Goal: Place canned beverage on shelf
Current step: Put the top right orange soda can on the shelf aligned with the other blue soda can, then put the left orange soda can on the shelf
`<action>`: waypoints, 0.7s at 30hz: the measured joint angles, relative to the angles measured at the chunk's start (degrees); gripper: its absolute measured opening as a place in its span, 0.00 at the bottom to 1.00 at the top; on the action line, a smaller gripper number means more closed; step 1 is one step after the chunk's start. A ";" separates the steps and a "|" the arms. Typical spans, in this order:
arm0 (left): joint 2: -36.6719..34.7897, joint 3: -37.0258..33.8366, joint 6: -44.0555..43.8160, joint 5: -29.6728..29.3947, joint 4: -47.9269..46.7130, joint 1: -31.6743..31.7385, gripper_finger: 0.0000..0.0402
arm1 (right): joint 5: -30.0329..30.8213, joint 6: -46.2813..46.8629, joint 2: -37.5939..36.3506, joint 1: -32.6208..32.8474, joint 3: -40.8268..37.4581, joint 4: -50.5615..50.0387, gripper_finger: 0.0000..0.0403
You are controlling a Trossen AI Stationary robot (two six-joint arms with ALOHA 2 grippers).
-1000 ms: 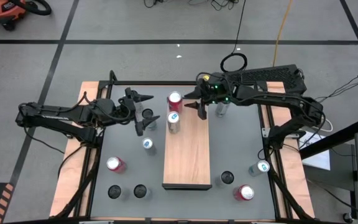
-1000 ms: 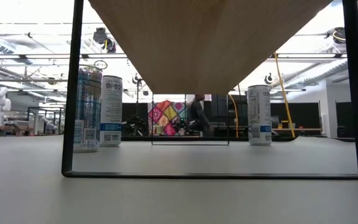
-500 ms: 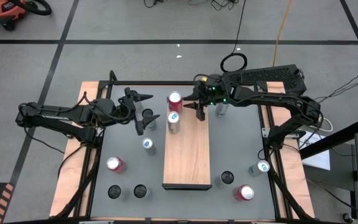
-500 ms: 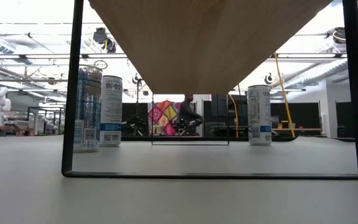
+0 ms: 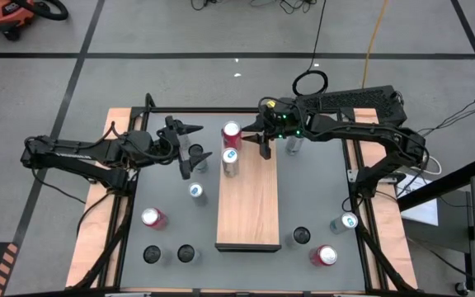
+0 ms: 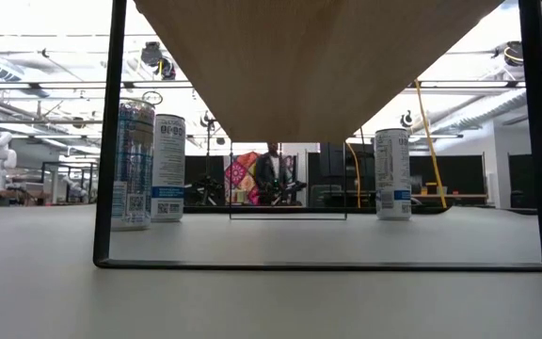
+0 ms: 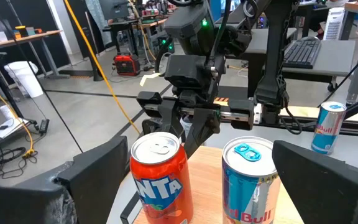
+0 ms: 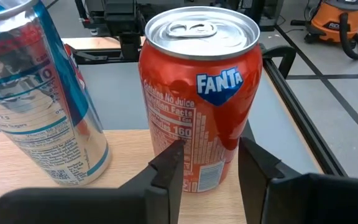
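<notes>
The shelf is a light wood board on a dark frame, standing on the grey table. On its far end stand an orange Fanta can and a blue-and-silver can. My right gripper hovers over the shelf's far right corner, level with the Fanta can and a little short of it. Its fingers are open a narrow way with nothing between them. My left gripper waits open to the left of the shelf, facing both cans.
Several more cans stand on the table: by the left gripper, left of the shelf, at the near left, at the near right and under the right arm. The near half of the shelf is bare.
My right gripper's fingers have drawn closer together while the hand stays at the shelf's far right corner. Both cans on the shelf stand where they were.
</notes>
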 joint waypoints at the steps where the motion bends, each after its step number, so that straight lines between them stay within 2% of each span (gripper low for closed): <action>1: 0.00 0.00 0.00 0.01 -0.01 0.00 0.99 | 0.00 0.00 0.00 0.00 0.00 0.00 0.22; 11: -0.01 0.00 -1.48 -0.03 -1.96 0.00 0.99 | -0.06 1.37 -1.75 0.11 0.00 -2.62 0.22; 19: -0.35 0.00 -6.60 -0.16 -11.35 -2.00 0.99 | 0.26 2.80 -10.04 3.89 0.00 -17.21 0.22; 21: -0.67 0.00 -8.83 -0.60 -14.80 -2.83 0.99 | 2.56 2.75 -12.38 6.45 0.00 -20.24 0.22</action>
